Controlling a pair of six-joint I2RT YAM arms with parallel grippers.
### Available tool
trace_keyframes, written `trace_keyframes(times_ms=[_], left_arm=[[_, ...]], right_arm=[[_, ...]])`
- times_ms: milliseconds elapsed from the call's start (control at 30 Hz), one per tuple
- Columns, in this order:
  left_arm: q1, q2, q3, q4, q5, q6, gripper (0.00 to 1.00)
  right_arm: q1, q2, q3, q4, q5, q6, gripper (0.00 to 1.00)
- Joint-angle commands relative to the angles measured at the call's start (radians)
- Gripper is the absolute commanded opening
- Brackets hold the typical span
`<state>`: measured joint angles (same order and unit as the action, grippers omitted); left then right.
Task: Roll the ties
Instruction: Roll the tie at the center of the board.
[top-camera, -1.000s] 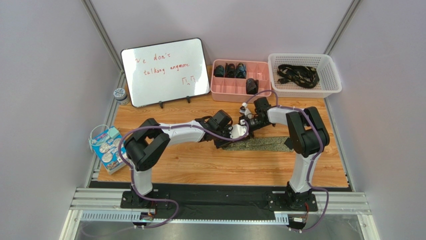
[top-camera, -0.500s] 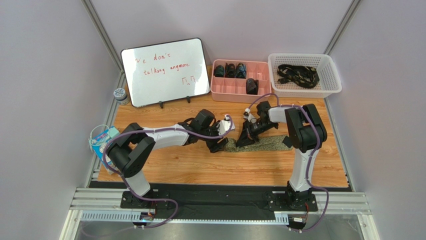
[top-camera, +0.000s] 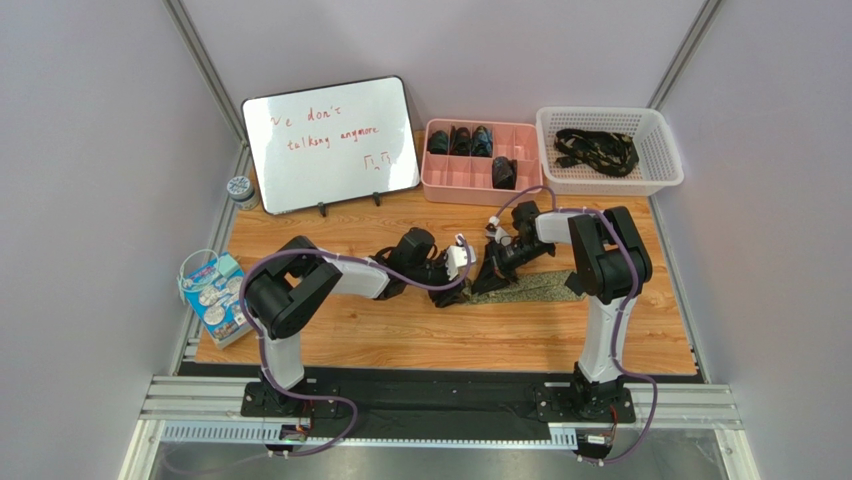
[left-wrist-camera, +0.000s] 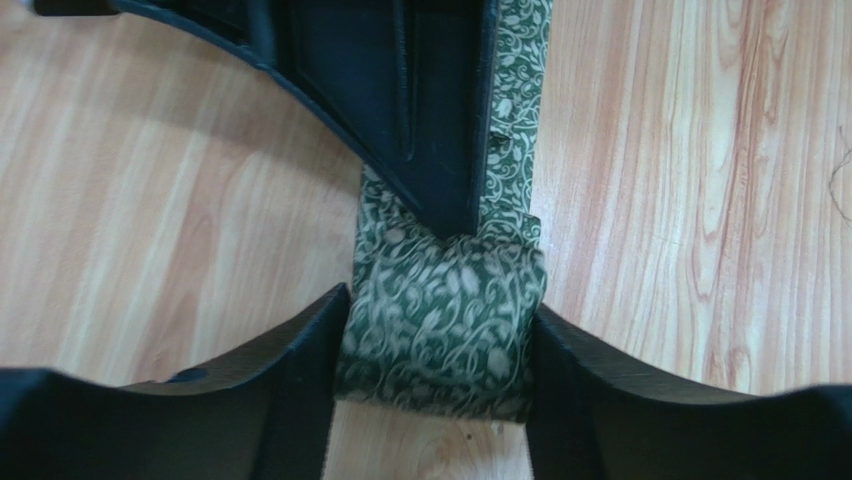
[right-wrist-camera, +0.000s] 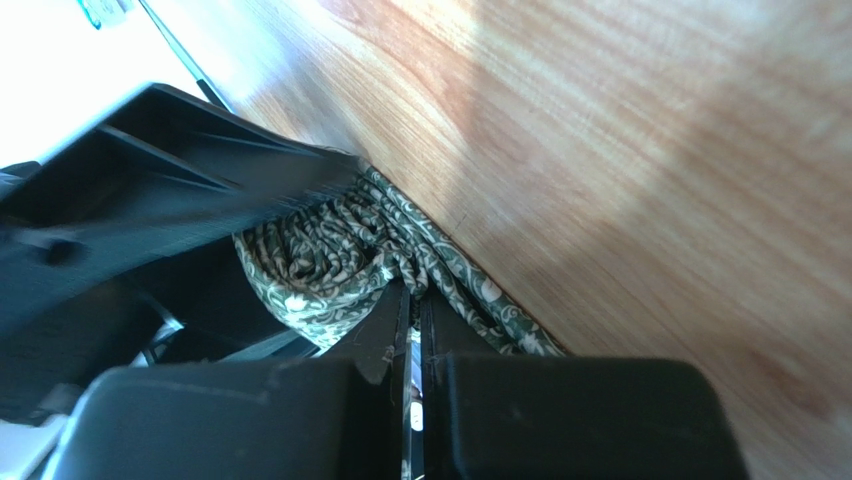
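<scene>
The green tie (top-camera: 535, 287) lies on the bench (top-camera: 400, 340), one end already rolled. The left gripper (left-wrist-camera: 437, 315) clasps the roll with its jaws at both sides. The right gripper (right-wrist-camera: 412, 305), clenched, presses the flat part. It seems best to roll slowly, keeping the edges aligned and the cloth taut.

The olive patterned fabric tie (top-camera: 530, 287) is laid mid-frame on the wooden surface (top-camera: 400, 330); a pink plastic tray (top-camera: 480, 196) and white plastic basket (top-camera: 610, 186) are set upper right.
</scene>
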<state>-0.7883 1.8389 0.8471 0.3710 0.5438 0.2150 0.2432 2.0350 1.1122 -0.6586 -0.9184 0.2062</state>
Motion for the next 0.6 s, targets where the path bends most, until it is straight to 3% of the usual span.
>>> trace_keyframes(times_ms=[0, 167, 200, 300, 367, 567], left_arm=[[-0.02, 0.036, 0.049, 0.077, 0.027, 0.01, 0.59], [-0.023, 0.036, 0.05, -0.035, 0.018, 0.052, 0.33], [-0.022, 0.034, 0.052, -0.058, 0.009, 0.066, 0.23], [-0.022, 0.017, 0.05, -0.167, -0.034, 0.132, 0.11], [-0.026, 0.013, 0.058, -0.213, -0.092, 0.17, 0.08], [-0.049, 0.025, 0.127, -0.382, -0.22, 0.208, 0.06]], right_arm=[[0.001, 0.042, -0.005, 0.091, 0.199, 0.004, 0.0], [0.001, 0.022, -0.015, 0.125, 0.158, 0.053, 0.0], [0.002, 0.014, -0.009, 0.119, 0.15, 0.056, 0.01], [-0.004, -0.01, 0.026, 0.062, 0.136, 0.039, 0.17], [-0.021, -0.027, 0.049, 0.002, 0.11, 0.022, 0.28], [-0.038, -0.111, 0.092, -0.124, 0.063, -0.014, 0.43]])
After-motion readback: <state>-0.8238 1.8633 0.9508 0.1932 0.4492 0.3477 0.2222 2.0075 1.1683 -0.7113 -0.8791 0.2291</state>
